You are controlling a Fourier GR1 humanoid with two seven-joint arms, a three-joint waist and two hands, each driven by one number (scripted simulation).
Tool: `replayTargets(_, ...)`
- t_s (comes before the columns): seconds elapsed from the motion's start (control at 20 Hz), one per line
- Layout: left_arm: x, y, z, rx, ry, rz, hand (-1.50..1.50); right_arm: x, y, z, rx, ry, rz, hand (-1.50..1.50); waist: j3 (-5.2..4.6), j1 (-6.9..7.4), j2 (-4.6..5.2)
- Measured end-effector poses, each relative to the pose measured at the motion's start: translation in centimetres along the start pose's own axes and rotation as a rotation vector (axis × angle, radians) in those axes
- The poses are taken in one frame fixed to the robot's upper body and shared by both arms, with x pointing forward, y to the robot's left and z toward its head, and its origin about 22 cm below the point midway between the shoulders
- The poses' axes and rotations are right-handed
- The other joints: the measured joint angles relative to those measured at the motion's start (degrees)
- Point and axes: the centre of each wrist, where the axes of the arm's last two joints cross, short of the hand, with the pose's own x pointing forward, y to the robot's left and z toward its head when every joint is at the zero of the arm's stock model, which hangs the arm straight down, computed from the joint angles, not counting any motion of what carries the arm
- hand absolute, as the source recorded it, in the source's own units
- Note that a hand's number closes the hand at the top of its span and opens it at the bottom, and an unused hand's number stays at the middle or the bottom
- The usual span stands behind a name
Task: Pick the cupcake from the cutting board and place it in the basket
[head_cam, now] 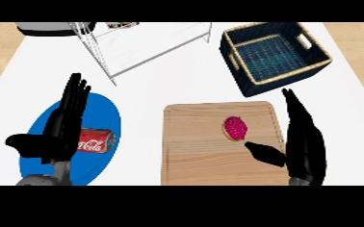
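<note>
Two black robot hands show above the white table, each coming in from the lower edge. The right robot hand stands over the right edge of the pale rectangular wooden cutting board, its fingers straight and pointing away toward the basket, its thumb stretched left over the board; it holds nothing. The small cupcake with bright pink-red frosting lies on the board's upper right part, just beside the thumb tip and near the fingers, though whether thumb and cupcake touch cannot be told. The dark blue woven basket with a tan rim and cut-out handles sits beyond the board at the upper right, apart from it. The left robot hand rests open, fingers straight and up, over the round blue plate at the lower left. A red cola can lies on its side on that plate, partly hidden by the hand. A white wire rack stands at the upper middle of the table, and a grey object shows at the top left edge, cut off by the view.
</note>
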Motion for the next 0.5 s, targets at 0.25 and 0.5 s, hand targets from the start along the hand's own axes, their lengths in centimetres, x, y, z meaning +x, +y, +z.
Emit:
replayTargets(0.25, 0.1, -0.6, 0.1, -0.016, -0.001, 0.012, 0.0, 4.0, -2.4, 1.2, 0.134, 0.063, 0.124, -1.5, 0.21, 1.02, 0.15)
replayTargets(0.5, 0.3, -1.5, 0.5, -0.031, -0.01, 0.02, 0.0, 8.4, -4.7, 2.6, 0.219, 0.033, 0.114, -1.5, 0.47, 2.0, 0.43)
